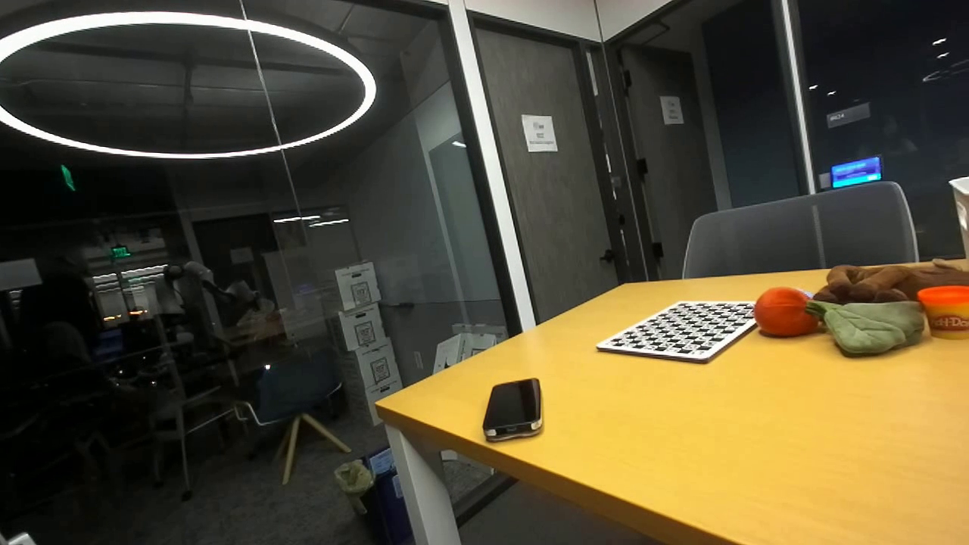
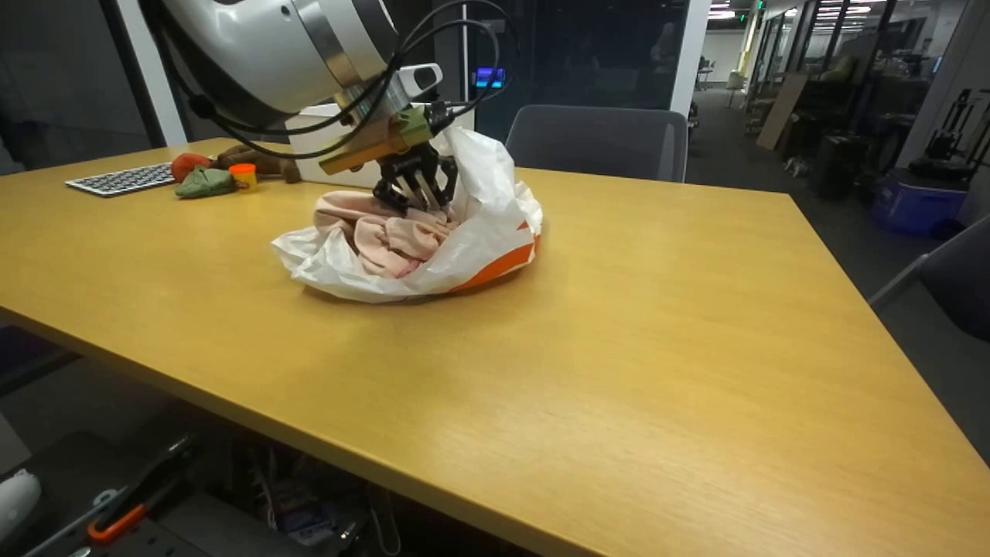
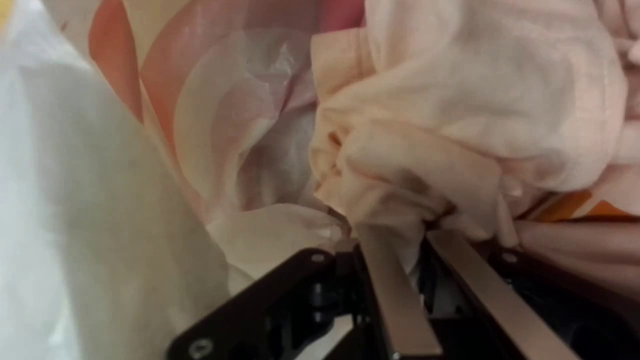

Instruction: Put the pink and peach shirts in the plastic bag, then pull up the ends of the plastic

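— Two fingers reach up from the bottom of the wrist view. Is the gripper holding anything?

— Yes, it pinches a gathered fold of the peach shirt; the cloth puckers toward the tips.

— And where does that shirt lie?

— Inside the white plastic bag with the orange print, bunched in its wide mouth. One wall of the bag stands tall just beside the gripper, while the near rim sags low and crumpled.

— What about the pink shirt?

— Just a scrap of it shows at the top edge of the wrist view, against the peach cloth. How the rest lies, I can't tell.

— And above the bag?

— A white robot arm slants down to the gripper in an exterior view.

— And on the yellow wood-toned table itself?

— Apart from the bag, an orange-lidded Play-Doh tub stands beside a green leaf-shaped plush; next to those are an orange-red ball, a brown plush toy and a checker-patterned board. Nearer a corner lies a black smartphone.

— Anything past the far edge?

— A grey mesh-backed chair, its back rising behind the tabletop in both exterior views
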You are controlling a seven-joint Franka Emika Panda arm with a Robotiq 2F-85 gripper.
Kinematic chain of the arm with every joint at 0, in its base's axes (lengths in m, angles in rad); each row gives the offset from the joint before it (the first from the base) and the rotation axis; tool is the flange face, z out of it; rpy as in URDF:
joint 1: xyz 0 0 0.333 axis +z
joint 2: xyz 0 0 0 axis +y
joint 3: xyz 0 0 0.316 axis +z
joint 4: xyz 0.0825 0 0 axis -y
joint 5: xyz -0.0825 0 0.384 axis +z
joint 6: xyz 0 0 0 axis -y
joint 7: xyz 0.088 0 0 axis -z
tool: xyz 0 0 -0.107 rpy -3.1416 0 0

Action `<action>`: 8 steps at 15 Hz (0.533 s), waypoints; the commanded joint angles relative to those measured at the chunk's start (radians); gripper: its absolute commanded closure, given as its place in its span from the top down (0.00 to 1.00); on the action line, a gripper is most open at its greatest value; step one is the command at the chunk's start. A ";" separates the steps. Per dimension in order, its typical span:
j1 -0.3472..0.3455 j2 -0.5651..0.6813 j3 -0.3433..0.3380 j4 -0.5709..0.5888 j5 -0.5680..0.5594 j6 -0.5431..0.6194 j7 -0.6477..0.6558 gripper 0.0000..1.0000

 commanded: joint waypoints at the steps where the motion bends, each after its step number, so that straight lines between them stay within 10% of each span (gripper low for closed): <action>1: 0.173 0.033 -0.157 0.059 0.053 -0.025 -0.038 0.42; 8: 0.350 -0.145 -0.279 -0.007 0.368 -0.017 -0.238 0.88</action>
